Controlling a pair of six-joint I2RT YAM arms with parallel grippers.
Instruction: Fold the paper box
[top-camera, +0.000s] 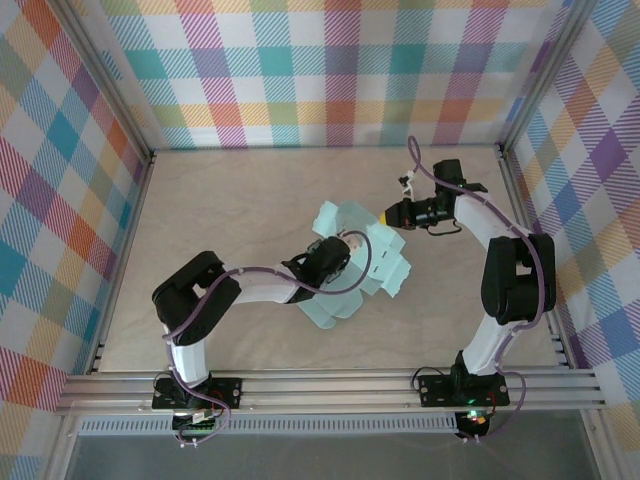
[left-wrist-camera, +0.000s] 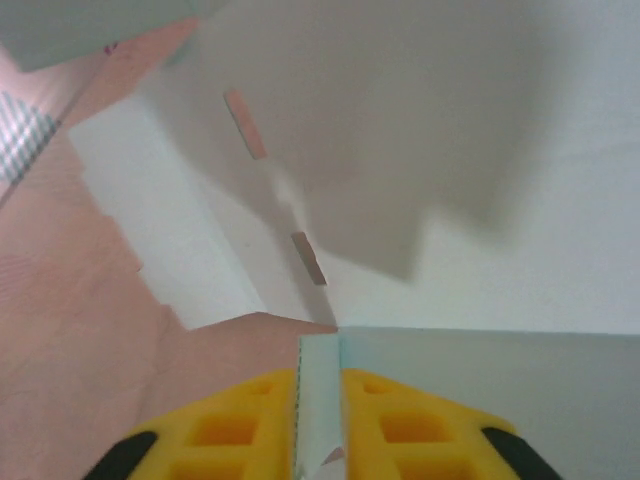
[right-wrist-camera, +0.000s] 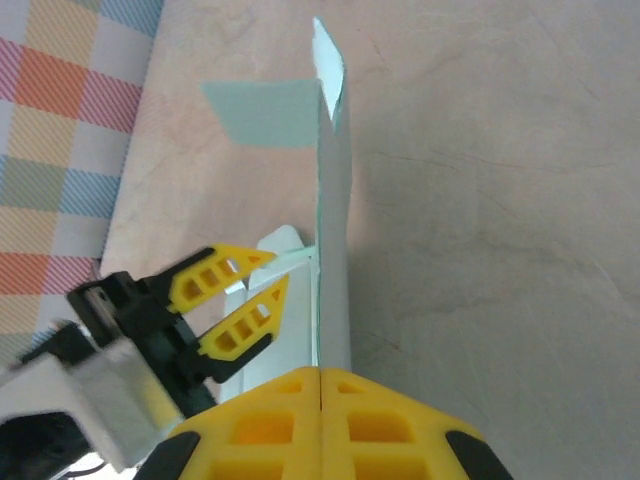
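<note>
Watching remotely, I am seeing the paper box (top-camera: 385, 268) sitting half-formed at the middle of the beige, faintly creased, cloth-like table (top-camera: 230, 200). Its pale mint card is looking thin, matte and smooth, with stepped flaps fanning outward and one panel standing upright. The right gripper (top-camera: 388, 213) is pinching that upright panel at the box's far right corner, its yellow plastic fingers (right-wrist-camera: 380, 430), moulded with square lattice pockets, pressing tight together on the card. The left gripper (top-camera: 350, 245) is hovering over the box's centre, its matching fingers standing slightly parted, loosely straddling a card edge rising in the gap between them. Two narrow die-cut slots (left-wrist-camera: 308, 258) are showing the table through the sheet. Pastel plaid walls (top-camera: 60, 150) and aluminium rails (top-camera: 330, 385) are enclosing the cell.
</note>
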